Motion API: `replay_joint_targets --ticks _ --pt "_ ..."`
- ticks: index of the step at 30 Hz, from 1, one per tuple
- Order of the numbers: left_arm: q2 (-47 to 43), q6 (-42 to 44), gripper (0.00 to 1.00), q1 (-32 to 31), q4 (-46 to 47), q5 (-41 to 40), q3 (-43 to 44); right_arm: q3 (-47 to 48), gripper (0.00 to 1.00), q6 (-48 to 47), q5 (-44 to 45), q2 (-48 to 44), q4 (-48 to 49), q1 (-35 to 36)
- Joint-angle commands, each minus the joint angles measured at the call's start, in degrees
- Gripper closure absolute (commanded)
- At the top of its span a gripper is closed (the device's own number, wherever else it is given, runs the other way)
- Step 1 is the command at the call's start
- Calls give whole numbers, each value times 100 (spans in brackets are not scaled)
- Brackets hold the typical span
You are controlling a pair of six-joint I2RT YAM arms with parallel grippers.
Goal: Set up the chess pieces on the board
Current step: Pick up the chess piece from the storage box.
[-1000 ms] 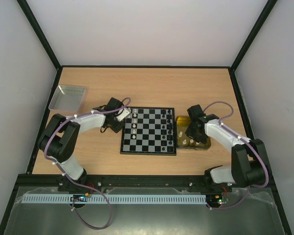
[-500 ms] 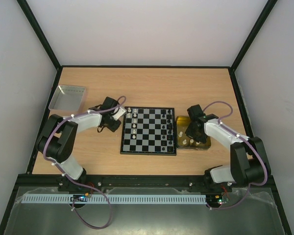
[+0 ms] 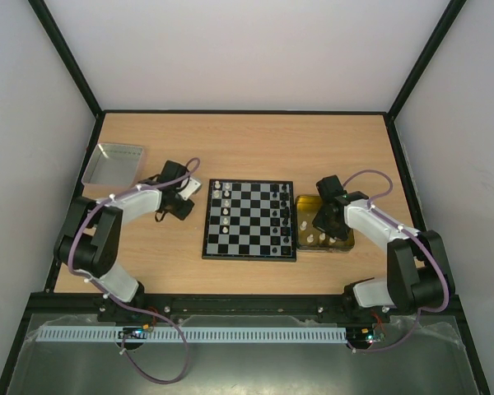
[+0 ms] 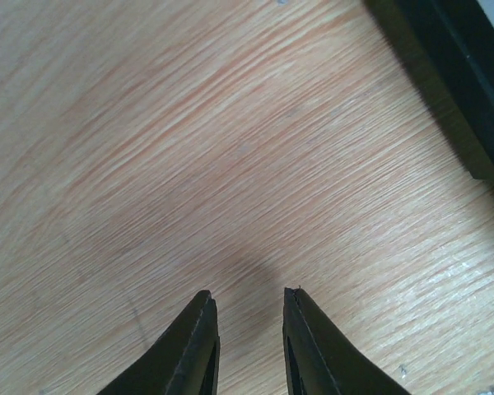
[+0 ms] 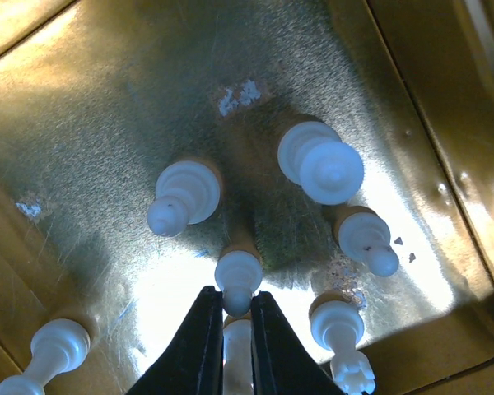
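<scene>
The checkered board (image 3: 251,222) lies mid-table, with white chess pieces (image 3: 225,207) along its left side and black chess pieces (image 3: 282,216) along its right. Its black edge shows in the left wrist view (image 4: 465,78). My left gripper (image 3: 184,195) is open and empty over bare wood left of the board, as its wrist view (image 4: 247,298) shows. My right gripper (image 3: 319,220) is down in the yellow tray (image 3: 347,243). In its wrist view the gripper (image 5: 232,294) is shut on the head of a white pawn (image 5: 238,273). Several other white pieces (image 5: 321,163) stand around it.
A grey metal tray (image 3: 114,162) sits at the back left. The yellow tray's raised rim (image 5: 445,123) runs close round the white pieces. Black frame posts and white walls enclose the table.
My left gripper has drawn back to the left, away from the board's left edge. The right arm has hardly moved.
</scene>
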Motion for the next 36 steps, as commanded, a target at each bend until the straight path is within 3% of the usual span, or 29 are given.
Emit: replay_joint_targets --ticks 1,17,23,31,36 --pt "-309 44 75 129 -228 87 34 105 95 -85 149 14 -31 -38" --pt "-1350 139 72 654 -1125 399 1145 522 98 -225 342 -110 -430 -86" --pt "-1668 176 66 734 -1146 693 1084 821 98 -314 469 -389 -920 -81" --pt "-1775 70 50 764 -935 1009 851 1554 98 -353 321 -826 -1621 -28" --pt "-1752 37 44 767 -832 993 749 1995 98 -143 297 -803 -1815 522"
